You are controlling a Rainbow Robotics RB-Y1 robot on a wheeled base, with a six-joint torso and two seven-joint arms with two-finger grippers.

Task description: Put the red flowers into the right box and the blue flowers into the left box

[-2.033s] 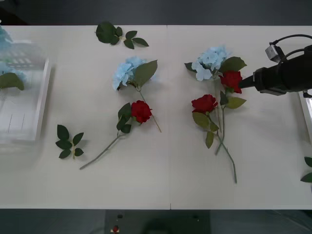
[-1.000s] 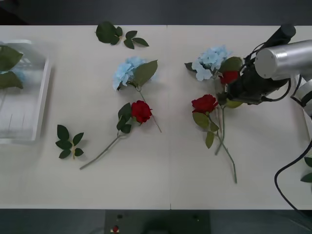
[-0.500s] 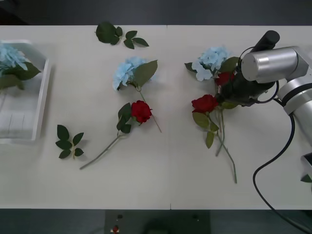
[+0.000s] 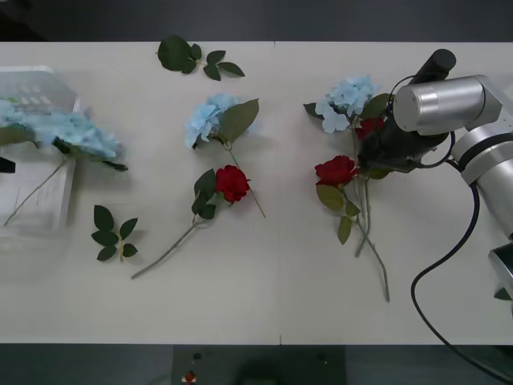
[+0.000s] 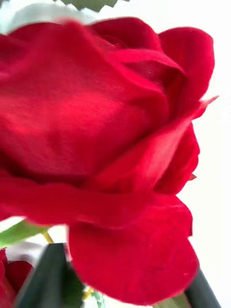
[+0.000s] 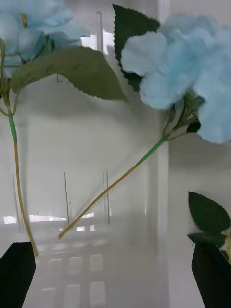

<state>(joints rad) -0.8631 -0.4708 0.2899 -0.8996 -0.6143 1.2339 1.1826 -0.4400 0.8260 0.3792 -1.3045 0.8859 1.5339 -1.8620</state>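
My right gripper [image 4: 373,146] [image 5: 125,262] is down on a red flower [image 4: 369,126] [image 5: 101,144] beside a blue flower [image 4: 346,99]; its black fingers [image 5: 45,279] stand apart on either side of the bloom, closing. Two more red flowers [image 4: 336,170] [image 4: 232,183] and another blue flower [image 4: 210,116] lie on the table. A blue flower [image 4: 76,132] [image 6: 192,91] lies across the left box [image 4: 36,208] [image 6: 161,192], head outside its right wall, stem inside. Another blue flower [image 6: 33,24] lies inside. My left gripper [image 6: 114,248] hovers above the box, open. The right box is out of view.
Loose green leaf sprigs lie at the table's back [image 4: 195,58] and near the left box [image 4: 112,234]. Long stems [image 4: 373,257] trail toward the table's front from the right-hand cluster. A black cable [image 4: 433,289] hangs from the right arm.
My right arm swung in from the right and came down on the red flower. At the left box, a blue flower moved right and down, its head now over the wall.
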